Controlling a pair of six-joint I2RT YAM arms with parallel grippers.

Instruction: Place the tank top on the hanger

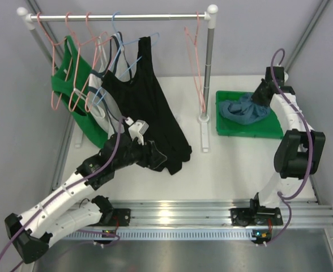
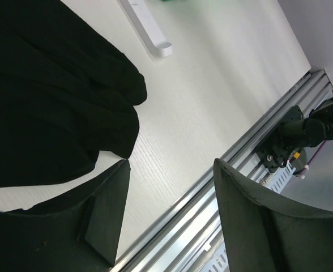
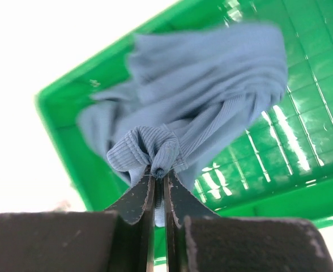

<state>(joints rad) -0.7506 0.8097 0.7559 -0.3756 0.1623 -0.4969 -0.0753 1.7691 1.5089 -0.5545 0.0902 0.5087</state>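
Tank top [image 1: 243, 110] lies bunched in the green tray [image 1: 251, 135], one fold pinched by the right gripper [image 3: 159, 173], its arm bent forward above; left gripper [image 2: 171, 164] gapes.

**Q:** What is hanging at the far edge of the desk [image 1: 223, 170]?

**A:** A rail [image 1: 121, 17] is spanning that edge. Several hangers are crowding its left end, where a green tank top [image 1: 64, 82] and a black tank top [image 1: 149, 96] are hanging. The black one is trailing onto the desk. The hanger [image 1: 199, 79], salmon-pink and bare, is hanging alone at the right end.

**Q:** What are the arms doing?

**A:** The right gripper [image 1: 259, 99] is reaching down into a green tray [image 1: 267, 130] near the far right corner and is touching the tank top [image 1: 240, 110], which is lying bunched inside. The left gripper [image 1: 155, 156] is hovering at the black top's hem, toward the desk's left side.
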